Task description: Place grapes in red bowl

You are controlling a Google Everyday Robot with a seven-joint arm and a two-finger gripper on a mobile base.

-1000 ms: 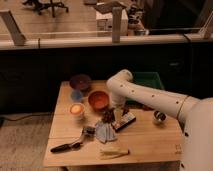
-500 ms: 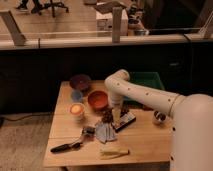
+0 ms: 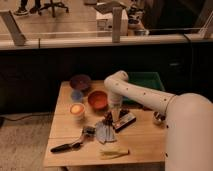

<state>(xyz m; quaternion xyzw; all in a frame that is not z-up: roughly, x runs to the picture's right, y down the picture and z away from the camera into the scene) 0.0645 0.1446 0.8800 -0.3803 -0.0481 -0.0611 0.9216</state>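
The red bowl [image 3: 98, 100] stands on the wooden table [image 3: 145, 145], left of my white arm. The grapes [image 3: 107, 120], a small dark reddish bunch, lie on the table just in front of the bowl. My gripper [image 3: 113, 117] points straight down and hangs over the grapes, at or just above them. It covers part of the bunch. The bowl looks empty from here.
A dark purple bowl [image 3: 80, 81] and a small blue bowl [image 3: 76, 95] stand behind and left of the red bowl. Also on the table are a cup with an orange top [image 3: 77, 110], a dark packet [image 3: 126, 120], a grey-blue cloth [image 3: 104, 133], a black-handled brush [image 3: 69, 145], a yellowish item [image 3: 113, 151], a metal cup [image 3: 159, 117] and a green bin [image 3: 146, 81].
My gripper has come down towards the grapes in front of the red bowl. My body fills more of the right side. The objects on the table have not moved.
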